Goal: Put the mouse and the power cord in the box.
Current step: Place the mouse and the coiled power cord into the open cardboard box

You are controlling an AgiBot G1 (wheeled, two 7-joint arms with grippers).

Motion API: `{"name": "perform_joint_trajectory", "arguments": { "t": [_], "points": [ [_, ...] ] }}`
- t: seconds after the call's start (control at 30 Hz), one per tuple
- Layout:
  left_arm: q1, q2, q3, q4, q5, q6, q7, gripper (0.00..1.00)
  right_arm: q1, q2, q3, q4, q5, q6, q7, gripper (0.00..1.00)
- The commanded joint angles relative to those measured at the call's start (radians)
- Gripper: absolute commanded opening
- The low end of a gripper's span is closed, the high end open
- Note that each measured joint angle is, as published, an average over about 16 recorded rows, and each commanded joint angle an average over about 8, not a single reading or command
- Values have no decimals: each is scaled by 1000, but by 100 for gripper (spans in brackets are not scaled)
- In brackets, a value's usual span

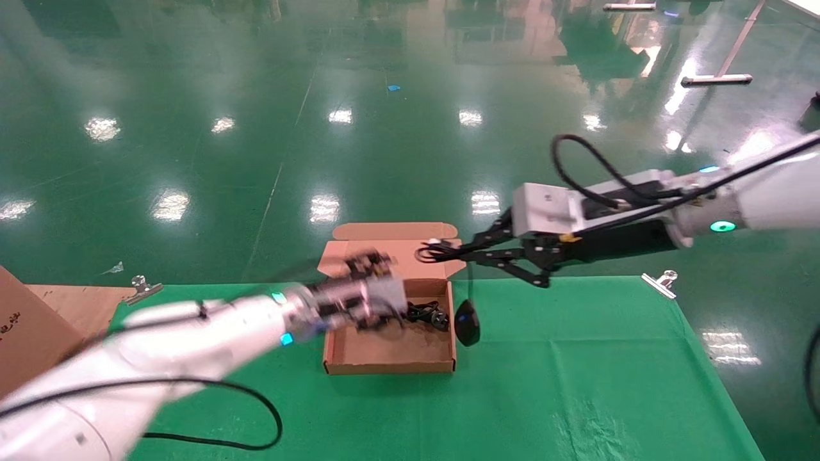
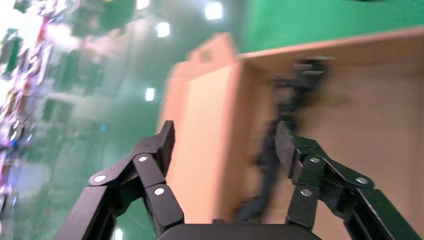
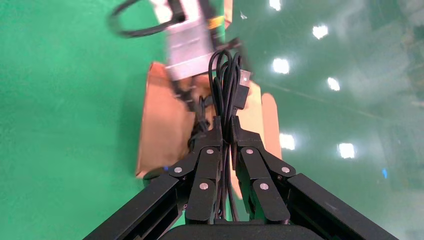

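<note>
step: cord done, mouse going in
cord (image 1: 428, 314): lies in the box (image 1: 391, 349), at the back
mouse (image 1: 467, 323): hangs by its thin cable just outside the box's right wall, low over the desk (image 1: 576, 384)
right claw (image 3: 226, 131): clamped together on the bunched mouse cable, above the box's back right corner
left claw (image 2: 225, 145): fingers apart, empty, over the box's left half
next: shift right claw left so the mouse clears the wall, lower, release; left claw needs to clear out
</note>
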Motion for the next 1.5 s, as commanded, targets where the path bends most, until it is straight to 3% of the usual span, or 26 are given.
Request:
{"name": "perform_joint_trajectory", "arguments": {
  "t": [0.03, 0.27, 0.53, 0.83, 0.9, 1.1, 1.13, 1.5],
  "points": [
    [-20, -3, -9, 28, -34, 14, -19, 100, -1, -16, 1, 2, 2, 2, 3, 0],
    [-63, -60, -66, 122, -110, 53, 0, 100, -41, -105, -1, 19, 0, 122, 12, 0],
    [-50, -189, -129, 144, -198, 253, 69, 100, -172, -141, -7, 163, 41, 304, 49, 0],
    [-40, -242, -183, 201, -274, 411, 133, 100, -313, -144, -126, 325, 95, 473, 158, 0],
    [-41, -237, -186, 214, -279, 425, 143, 100, -331, -143, -161, 342, 102, 501, 179, 14],
    [-42, -208, -188, 252, -281, 432, 167, 100, -350, -141, -254, 370, 128, 560, 228, 89],
    [-41, -204, -188, 257, -282, 431, 170, 100, -350, -140, -265, 372, 133, 565, 235, 97],
    [-40, -183, -199, 277, -296, 436, 175, 100, -354, -141, -316, 388, 161, 593, 256, 100]
  ]
}}
